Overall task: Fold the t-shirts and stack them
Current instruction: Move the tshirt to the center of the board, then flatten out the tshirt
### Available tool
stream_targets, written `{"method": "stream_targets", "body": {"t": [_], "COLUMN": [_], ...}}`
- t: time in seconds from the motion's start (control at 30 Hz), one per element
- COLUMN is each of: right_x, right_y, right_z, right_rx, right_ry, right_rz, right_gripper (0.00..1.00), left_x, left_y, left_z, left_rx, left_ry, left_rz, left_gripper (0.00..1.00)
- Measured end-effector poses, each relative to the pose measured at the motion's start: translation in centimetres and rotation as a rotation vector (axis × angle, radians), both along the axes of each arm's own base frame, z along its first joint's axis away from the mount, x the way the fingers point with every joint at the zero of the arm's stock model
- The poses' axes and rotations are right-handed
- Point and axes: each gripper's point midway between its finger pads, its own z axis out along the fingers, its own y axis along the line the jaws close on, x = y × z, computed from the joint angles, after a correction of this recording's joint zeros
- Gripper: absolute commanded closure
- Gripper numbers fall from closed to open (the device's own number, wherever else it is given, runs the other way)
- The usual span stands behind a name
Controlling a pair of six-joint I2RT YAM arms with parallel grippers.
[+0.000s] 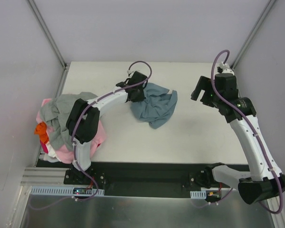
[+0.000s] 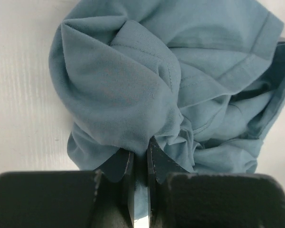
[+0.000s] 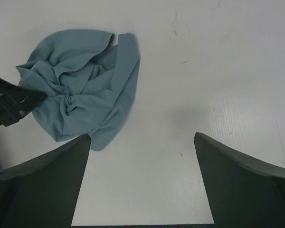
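Your left fingers (image 2: 156, 164) pinched the crumpled blue t-shirt (image 1: 154, 107) on the table (image 1: 199, 137), right fingers (image 3: 42, 190) wide; you likely needed to lift it clear to unfurl.

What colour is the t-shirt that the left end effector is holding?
The t-shirt is plain dusty blue, seen best in the left wrist view.

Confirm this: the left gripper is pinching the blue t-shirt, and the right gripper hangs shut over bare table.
Not quite. The right gripper is open, not shut: the right wrist view shows its fingers spread wide over bare table. The left gripper does pinch the blue t-shirt.
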Motion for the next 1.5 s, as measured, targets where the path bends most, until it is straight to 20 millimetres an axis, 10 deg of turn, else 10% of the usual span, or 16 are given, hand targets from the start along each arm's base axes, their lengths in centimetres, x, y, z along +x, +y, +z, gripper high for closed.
{"method": "stream_targets", "body": {"t": [0.27, 0.37, 0.4, 0.67, 0.93, 1.5], "right_x": [0.8, 1.1, 1.1, 3.2, 3.4, 3.6], "right_y": [2.1, 3.2, 3.6, 6.4, 9.9, 10.2], "right_z": [0.7, 1.1, 1.1, 1.3, 0.3, -0.4], "right_rx": [0.063, 0.101, 0.115, 0.186, 0.204, 0.219], "right_ry": [-0.03, -0.051, -0.054, -0.047, -0.004, 0.019], "right_rz": [0.09, 0.137, 0.155, 0.243, 0.316, 0.277], "right_gripper": [0.04, 0.04, 0.04, 0.04, 0.04, 0.04], "left_x": [0.7, 1.0, 1.0, 0.0, -3.7, -8.6], "left_y": [-1.1, -1.2, -1.2, 0.9, 9.1, 9.3], "left_z": [1.7, 2.5, 2.9, 10.4, 18.7, 5.1], "left_rx": [-0.012, -0.01, -0.007, -0.037, -0.119, -0.111], "left_ry": [-0.059, -0.082, -0.091, -0.207, -0.346, 0.029], "left_rz": [-0.044, -0.061, -0.07, -0.081, 0.045, 0.121], "left_gripper": [0.94, 0.46, 0.04, 0.01, 0.01, 0.05]}}
